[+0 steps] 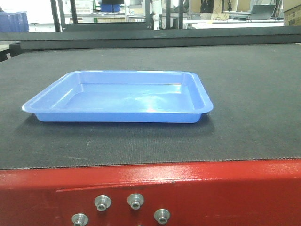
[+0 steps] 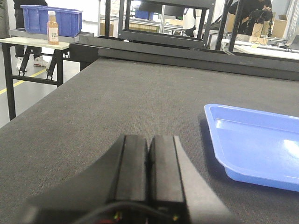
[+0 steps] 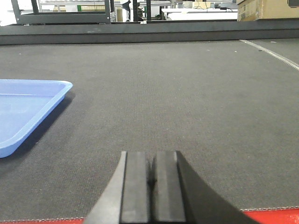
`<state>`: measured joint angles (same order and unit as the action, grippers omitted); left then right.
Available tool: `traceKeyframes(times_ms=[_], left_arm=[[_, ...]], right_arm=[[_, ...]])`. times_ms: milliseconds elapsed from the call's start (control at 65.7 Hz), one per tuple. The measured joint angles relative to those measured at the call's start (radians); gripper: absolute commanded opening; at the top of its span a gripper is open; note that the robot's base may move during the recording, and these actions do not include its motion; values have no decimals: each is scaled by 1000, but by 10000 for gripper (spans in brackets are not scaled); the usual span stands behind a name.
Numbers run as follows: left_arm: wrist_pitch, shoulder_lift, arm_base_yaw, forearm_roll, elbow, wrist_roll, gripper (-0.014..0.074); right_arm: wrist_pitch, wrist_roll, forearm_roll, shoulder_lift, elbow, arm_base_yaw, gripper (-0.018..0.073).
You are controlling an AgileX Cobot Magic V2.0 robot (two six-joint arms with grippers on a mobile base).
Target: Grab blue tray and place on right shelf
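Blue tray (image 1: 117, 96) lies flat on the dark-matted table (image 1: 249, 94), flanked by two closed grippers.
Nearest, the left gripper (image 2: 148, 140) and right gripper (image 3: 150, 156) sit low over the mat, fingers pressed together and holding nothing. The tray rests between them, near the table's red front edge (image 1: 211, 188). Beyond stand a dark-blue bin (image 2: 70, 21) and a bottle (image 2: 53, 30).

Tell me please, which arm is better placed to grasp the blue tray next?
Left, probably: the blue tray lies nearer the left gripper in its wrist view; the right gripper sees it farther aside. Both grippers are shut.
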<state>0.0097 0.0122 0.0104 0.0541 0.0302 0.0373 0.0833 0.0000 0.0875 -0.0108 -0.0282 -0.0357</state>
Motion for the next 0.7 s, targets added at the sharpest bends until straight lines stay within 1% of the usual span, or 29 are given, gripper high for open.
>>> traceKeyframes(times_ms=[472,593,700], left_arm=[[0,0,0,0,0,0,-48],[-10,0,0,0,0,0,-48],[-10,0,0,48,0,8,-48]], right_arm=[[0,0,0,0,0,0,56],[-20,0,0,0,0,0,56],[-54,0,0,0,0,0,56]])
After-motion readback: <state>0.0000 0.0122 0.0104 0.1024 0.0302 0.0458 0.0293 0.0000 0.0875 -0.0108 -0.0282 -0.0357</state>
